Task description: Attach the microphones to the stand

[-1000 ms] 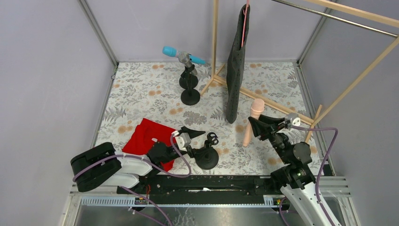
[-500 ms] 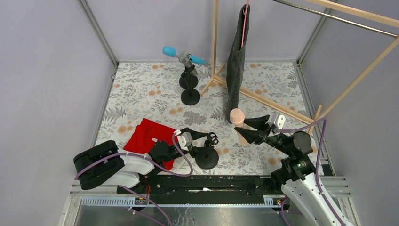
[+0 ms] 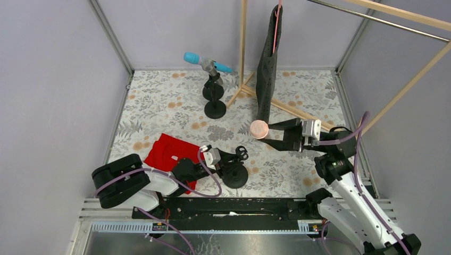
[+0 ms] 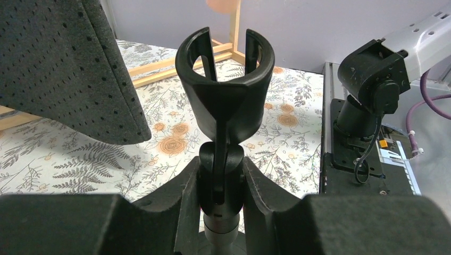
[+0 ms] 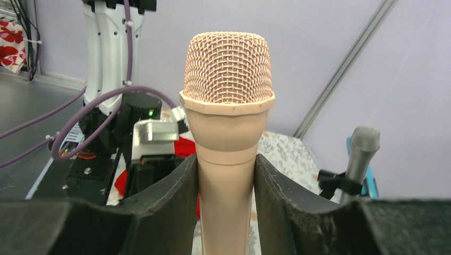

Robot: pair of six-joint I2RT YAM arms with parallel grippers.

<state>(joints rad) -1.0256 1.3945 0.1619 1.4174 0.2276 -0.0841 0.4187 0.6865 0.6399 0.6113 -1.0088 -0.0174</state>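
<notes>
Floral-print tabletop (image 3: 159, 101), boxed in by pale lilac walls.

Peach-pink baton-shaped microphone with mesh head (image 5: 227, 79): up in the air, right of centre in the top view, head turned up and left. Well apart from the near stand, not yet seated. Clamped in the right gripper (image 3: 277, 135), jaws tight on the body just below the head collar. Tail end hidden under the fingers in both views.

Near black round-based microphone stand (image 3: 234, 177), lower centre: pinched by the left gripper (image 4: 220, 183), pads pressed on both sides of the swivel joint under the black U-shaped clip (image 4: 224, 64). Nothing in the clip, mouth up in the wrist view.

Upper centre, on the far stands (image 3: 215, 109): cyan-blue microphone (image 3: 192, 57) laid across one, silver-grey microphone (image 5: 363, 146) in a clip beside it.

Further out: crumpled red cloth (image 3: 169, 154) lower left. Dark perforated panel (image 3: 266, 79) hanging off the wooden rack frame (image 3: 243, 48), lower end just beside the pink head.

Risks, as a judgement:
- Looks like a snug clip. An off-axis push would likely swing the joint or tip the stand on any slip of the left hold.
- Hard to line up an unseen tail, so it could jam on a prong.
- Could snag the hanging panel on the swing-in.
- Would drop out on release if seated too shallow.
</notes>
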